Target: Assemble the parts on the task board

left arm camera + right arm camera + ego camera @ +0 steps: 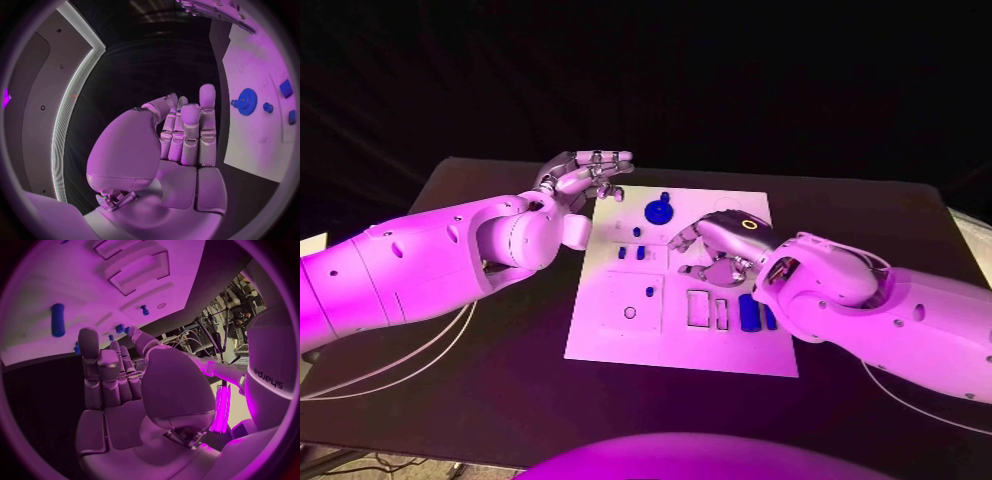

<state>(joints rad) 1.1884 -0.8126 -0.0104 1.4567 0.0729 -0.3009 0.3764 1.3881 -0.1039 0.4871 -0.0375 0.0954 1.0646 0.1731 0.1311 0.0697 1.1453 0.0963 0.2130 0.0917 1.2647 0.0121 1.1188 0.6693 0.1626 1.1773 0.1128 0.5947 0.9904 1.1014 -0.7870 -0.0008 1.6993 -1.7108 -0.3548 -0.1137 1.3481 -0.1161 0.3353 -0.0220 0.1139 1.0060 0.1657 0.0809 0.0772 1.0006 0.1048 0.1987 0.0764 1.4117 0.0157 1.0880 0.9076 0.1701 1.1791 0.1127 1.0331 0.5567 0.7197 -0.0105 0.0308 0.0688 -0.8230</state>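
Note:
The white task board (pixel 610 335) lies in the middle of the black table. A blue gear (pixel 658 210) sits near its far edge, small blue parts (pixel 635 253) lie below it, and a blue peg (pixel 649 292) stands further down. Two long blue pieces (pixel 759 314) lie by the right edge. My left hand (pixel 589 176) hovers at the board's far left corner, fingers straight and holding nothing (pixel 187 135), with the gear (pixel 247 101) beside it. My right hand (pixel 715 246) hangs over the board's right middle, fingers extended and empty (pixel 112 375). A blue cylinder (pixel 57 320) lies beyond its fingers.
Rectangular recesses (pixel 707 308) are cut into the board's near right part, seen also as recesses (pixel 140 267) from the right wrist. A round hole (pixel 630 312) lies at the near left. Bare black table (pixel 877 215) surrounds the board. Cables (pixel 401 365) trail under my left arm.

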